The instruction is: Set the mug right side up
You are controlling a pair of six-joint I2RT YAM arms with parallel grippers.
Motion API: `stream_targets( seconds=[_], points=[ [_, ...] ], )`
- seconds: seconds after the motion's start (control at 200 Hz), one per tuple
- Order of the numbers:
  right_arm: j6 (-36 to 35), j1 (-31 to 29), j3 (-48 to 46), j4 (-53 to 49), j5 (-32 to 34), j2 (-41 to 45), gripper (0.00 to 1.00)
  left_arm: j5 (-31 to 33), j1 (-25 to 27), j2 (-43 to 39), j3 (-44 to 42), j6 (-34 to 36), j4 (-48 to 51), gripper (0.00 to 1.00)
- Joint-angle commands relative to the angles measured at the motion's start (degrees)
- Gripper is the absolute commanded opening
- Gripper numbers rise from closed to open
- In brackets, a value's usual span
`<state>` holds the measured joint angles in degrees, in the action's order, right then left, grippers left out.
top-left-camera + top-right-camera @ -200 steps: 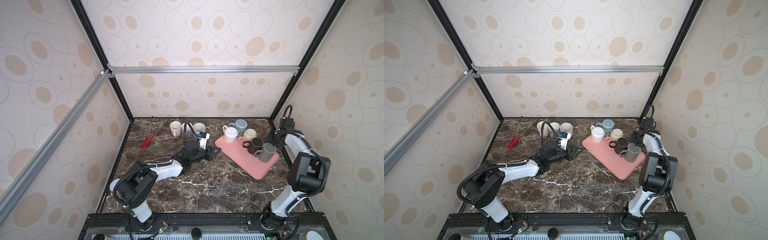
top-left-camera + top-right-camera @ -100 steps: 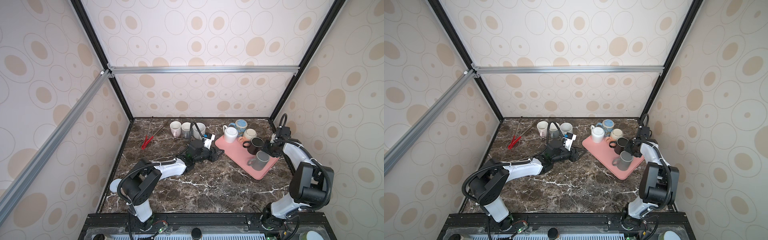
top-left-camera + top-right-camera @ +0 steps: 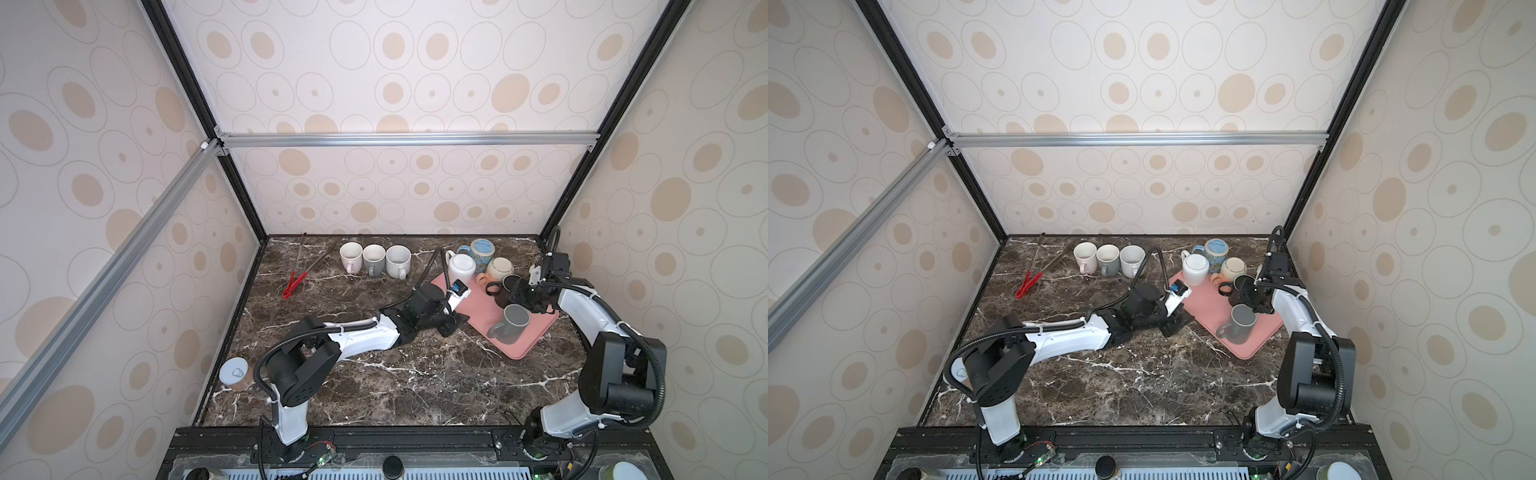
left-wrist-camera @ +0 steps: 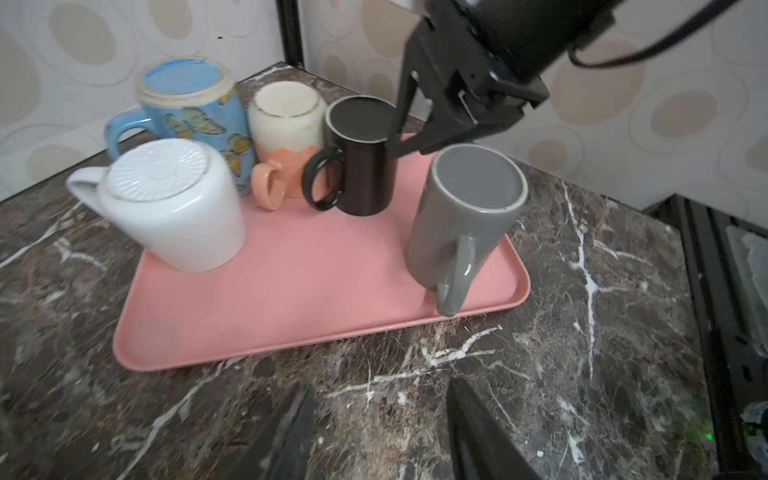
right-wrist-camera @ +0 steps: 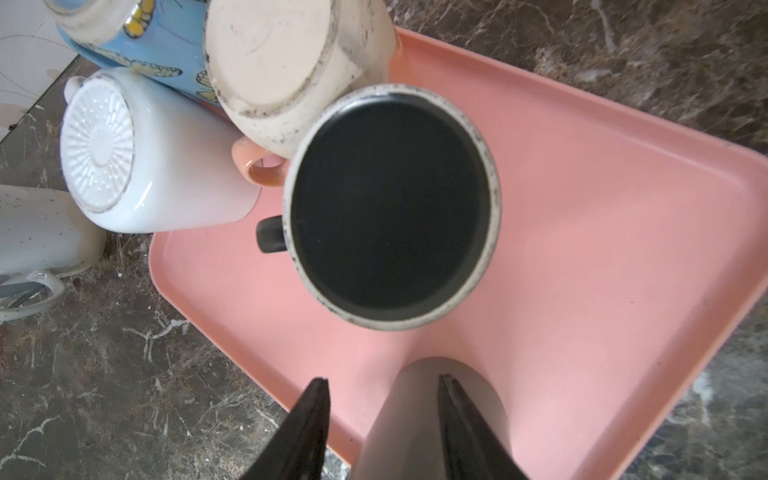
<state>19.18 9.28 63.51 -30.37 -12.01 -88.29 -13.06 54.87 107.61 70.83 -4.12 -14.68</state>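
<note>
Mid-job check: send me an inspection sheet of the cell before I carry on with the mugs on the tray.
Surface: dark marble tabletop, no spill seen.
Job's things: five base-up mugs on or beside the pink tray: gray mug, black mug, white mug, blue mug, cream mug.
Clutter: three upright mugs in a row at the back; red-handled tongs; lidded cup at the left front edge.
Grippers: left pincer open over the marble, short of the tray; right pincer open by the gray and black mugs, no grip seen.
Cables: arm hoses, no snag seen.
Surroundings: patterned walls, aluminium frame; nothing else seen.
</note>
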Motion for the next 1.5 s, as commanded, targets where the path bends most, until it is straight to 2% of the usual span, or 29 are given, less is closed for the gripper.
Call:
stream_targets(
  seconds=[0.0,0.185,0.39,0.795,0.97,1.11,1.19,1.36,1.495],
  points=[
    [-0.1,-0.1,2.0,-1.5,0.4,3.2,0.48,2.4,2.9,4.8,7.1,5.2,5.9,0.56],
    [0.9,0.0,-0.2,-1.0,0.2,8.1,0.49,3.7,5.0,13.2,19.0,6.8,11.6,0.58],
    [2.9,-0.1,-5.0,2.0,-1.9,11.7,0.49,2.5,5.1,20.1,27.4,6.0,14.9,0.6],
    [2.7,-0.1,-7.7,3.0,-4.1,12.2,0.49,4.2,5.2,27.0,36.7,3.9,17.2,0.59],
    [3.3,-0.3,-7.6,2.9,-5.2,12.3,0.49,5.1,5.2,28.4,40.1,3.9,19.3,0.47],
    [3.5,-0.4,-7.9,2.9,-5.2,13.4,0.49,5.7,5.2,28.0,40.4,3.9,19.7,0.21],
    [3.6,-0.4,-8.1,2.9,-5.2,14.2,0.49,6.5,5.2,27.7,40.3,3.9,19.6,0.11],
    [4.4,-0.5,-7.7,2.8,-6.0,15.3,0.49,7.8,5.2,26.6,40.1,4.0,19.0,0.0],
    [5.5,-0.5,-6.6,2.8,-7.2,16.0,0.49,7.6,5.1,25.4,39.8,3.5,17.9,0.0]
  ],
)
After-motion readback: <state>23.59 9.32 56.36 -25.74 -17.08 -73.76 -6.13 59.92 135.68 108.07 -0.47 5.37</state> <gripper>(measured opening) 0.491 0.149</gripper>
